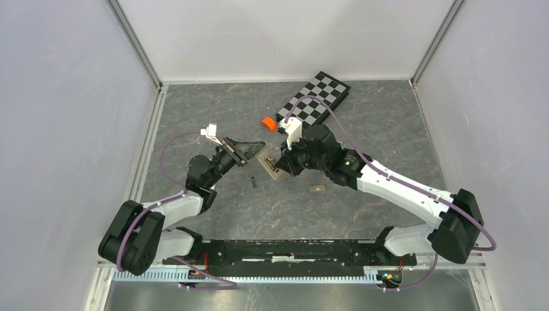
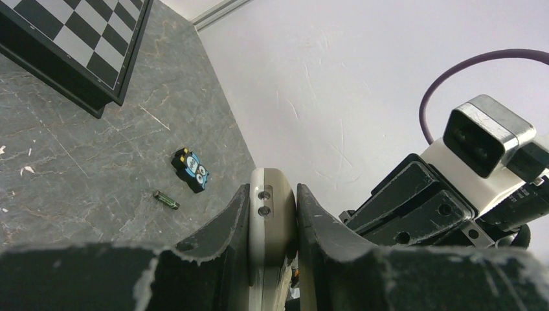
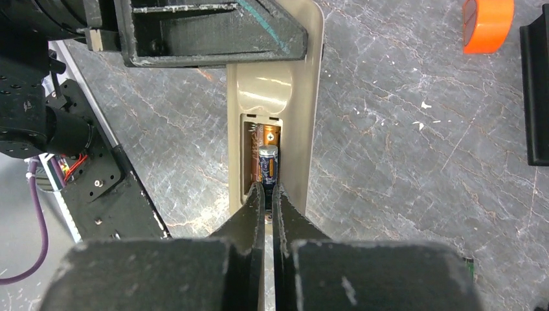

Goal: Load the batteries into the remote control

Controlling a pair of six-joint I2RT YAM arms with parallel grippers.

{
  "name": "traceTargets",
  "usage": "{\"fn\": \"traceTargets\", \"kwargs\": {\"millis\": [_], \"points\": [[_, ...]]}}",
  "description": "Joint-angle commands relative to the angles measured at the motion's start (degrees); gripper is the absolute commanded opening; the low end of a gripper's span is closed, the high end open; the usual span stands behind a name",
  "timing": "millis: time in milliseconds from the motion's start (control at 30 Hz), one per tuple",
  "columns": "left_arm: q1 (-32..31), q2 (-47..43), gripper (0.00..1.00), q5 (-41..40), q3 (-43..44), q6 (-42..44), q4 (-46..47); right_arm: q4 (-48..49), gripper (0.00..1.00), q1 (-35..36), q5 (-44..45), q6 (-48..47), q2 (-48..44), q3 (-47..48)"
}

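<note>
Dark grey, marble-veined table – surface scuffed with pale flecks. Checkerboard lies flat at the far edge; an orange roll sits just beside its near corner. Nearer the arms, a blue-and-black gadget – and one loose battery close by it, not touching.

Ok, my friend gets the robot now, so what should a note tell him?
Left pincer: shut on the beige remote.
Right pincer: closed and empty, its tips at a second battery in the open compartment beside the coppery battery, which is already in.
One spare battery lies on the table.
Left to do: press the second battery home.
</note>
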Motion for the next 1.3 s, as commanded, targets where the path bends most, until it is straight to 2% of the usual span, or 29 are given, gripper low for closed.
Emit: {"fn": "traceTargets", "kwargs": {"millis": [0,433,833,1100,1267], "points": [[-0.2,1.1,0.02,-1.2,0.5,-3.6,6.8,-3.0,0.01,0.8,2.4,0.0,-0.1,3.7],[-0.1,2.8,0.02,-1.6,0.2,-5.9,7.6,-2.4,0.05,1.8,3.2,1.2,1.7,4.2],[-0.2,2.5,0.02,-1.8,0.0,-7.7,7.5,-1.7,0.21,1.9,2.1,3.2,3.7,5.4],[-0.2,2.8,0.02,-2.0,0.4,-10.3,7.2,-1.6,0.35,1.9,3.1,4.6,2.2,4.9],[-0.2,2.3,0.02,-2.4,0.5,-13.2,5.7,2.3,0.47,1.8,5.5,7.1,-1.0,3.1]]}}
